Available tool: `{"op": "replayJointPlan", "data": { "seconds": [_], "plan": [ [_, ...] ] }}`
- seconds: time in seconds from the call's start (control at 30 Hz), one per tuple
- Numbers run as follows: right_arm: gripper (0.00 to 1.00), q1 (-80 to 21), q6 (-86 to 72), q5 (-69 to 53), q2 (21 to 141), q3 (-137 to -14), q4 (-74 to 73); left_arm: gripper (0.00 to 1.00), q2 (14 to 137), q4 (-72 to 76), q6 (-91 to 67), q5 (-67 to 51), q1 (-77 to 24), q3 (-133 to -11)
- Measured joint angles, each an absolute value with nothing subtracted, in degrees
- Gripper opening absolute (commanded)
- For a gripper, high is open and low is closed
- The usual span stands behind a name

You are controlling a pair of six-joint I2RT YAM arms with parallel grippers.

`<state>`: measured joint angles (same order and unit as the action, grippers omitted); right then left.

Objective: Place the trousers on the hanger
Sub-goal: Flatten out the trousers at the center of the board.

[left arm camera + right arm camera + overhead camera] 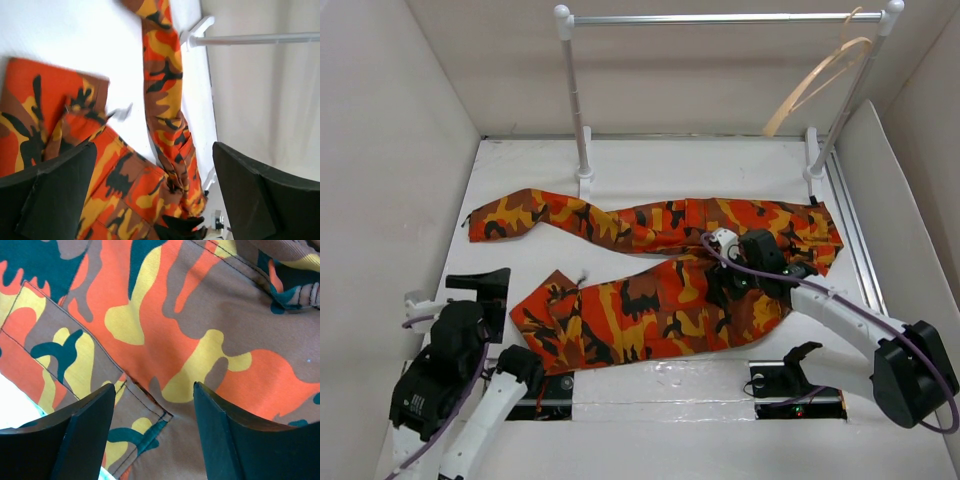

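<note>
The camouflage trousers (660,265) lie flat on the white table, legs stretching left and waist at the right. The tan wooden hanger (815,85) hangs tilted from the right end of the rail. My right gripper (728,290) is open and points down just above the cloth near the waist. In the right wrist view (154,387) a pocket corner of the trousers (165,315) lies between its fingers. My left gripper (488,298) is open and empty beside the near leg's cuff. In the left wrist view (152,150) it looks along the trousers (125,180).
The metal clothes rail (720,18) on white posts stands at the back and also shows in the left wrist view (260,38). White walls close in the left, right and back. A metal track (855,230) runs along the right edge. A black bracket (800,375) sits at the front.
</note>
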<state>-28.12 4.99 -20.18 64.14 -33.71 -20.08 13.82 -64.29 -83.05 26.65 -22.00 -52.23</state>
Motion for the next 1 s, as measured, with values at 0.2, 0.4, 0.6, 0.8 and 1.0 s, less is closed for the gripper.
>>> {"op": "replayJointPlan", "data": {
  "seconds": [0.2,0.4,0.6,0.8,1.0],
  "plan": [
    [0.10,-27.6,7.1,-21.3,64.1,-34.6,-20.9,0.99,22.2,-61.5,-72.6,30.8,-21.6,-60.0],
    [0.09,-27.4,9.0,-22.1,63.9,-37.3,-21.5,0.99,53.9,-48.6,-56.1,25.5,-22.0,-60.4],
    [0.51,-27.1,10.9,-22.0,60.7,-38.5,-22.7,0.01,76.9,-40.0,-40.9,14.5,-24.2,-56.8],
    [0.65,-23.1,11.0,-22.1,59.2,-38.9,-22.8,0.56,85.0,-37.1,-35.4,12.4,-24.1,-56.3],
    [0.66,-19.0,10.5,-23.5,59.0,-38.9,-22.7,0.53,94.0,-35.0,-34.1,14.1,-23.6,-56.0]
  ]
}}
